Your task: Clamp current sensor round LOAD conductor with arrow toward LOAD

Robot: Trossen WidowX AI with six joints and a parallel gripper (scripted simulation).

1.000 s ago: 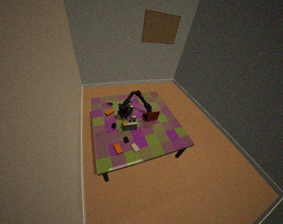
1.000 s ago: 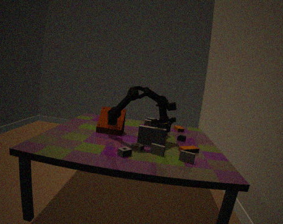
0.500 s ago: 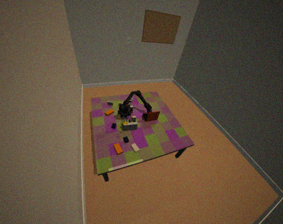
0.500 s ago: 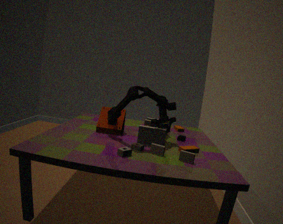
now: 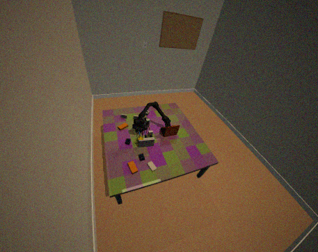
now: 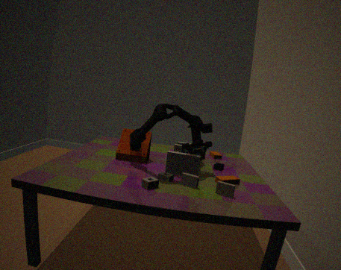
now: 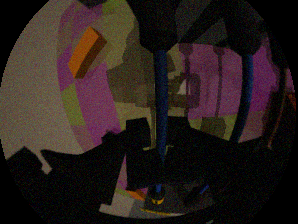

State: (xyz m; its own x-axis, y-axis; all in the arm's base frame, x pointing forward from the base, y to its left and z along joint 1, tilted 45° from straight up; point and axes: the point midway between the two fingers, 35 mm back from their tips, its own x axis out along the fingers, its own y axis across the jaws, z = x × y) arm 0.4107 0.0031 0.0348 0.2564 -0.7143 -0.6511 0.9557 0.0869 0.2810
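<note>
My gripper [image 5: 141, 132] [image 6: 195, 148] [image 7: 157, 132] points down over the middle of the table and is shut on the dark split-core current sensor [image 7: 156, 196]. Two blue conductors [image 7: 161, 96] [image 7: 248, 92] run upright through the wrist view. The sensor is held partway up the left one; I cannot tell whether it encloses it. A pale grey fixture block [image 5: 146, 140] [image 6: 182, 162] stands right by the gripper. The LOAD marker and the sensor's arrow are too dark to read.
The arm's orange base [image 5: 170, 130] [image 6: 133, 146] stands behind. Loose blocks lie around on the chequered table [image 5: 196, 156] [image 6: 83, 179]: orange ones [image 5: 122, 126] [image 5: 132, 166] [image 6: 227, 179], dark ones [image 5: 128, 141] [image 5: 141, 156] [image 6: 219, 166], pale ones [image 5: 152, 166] [image 6: 150, 183] [image 6: 225, 189].
</note>
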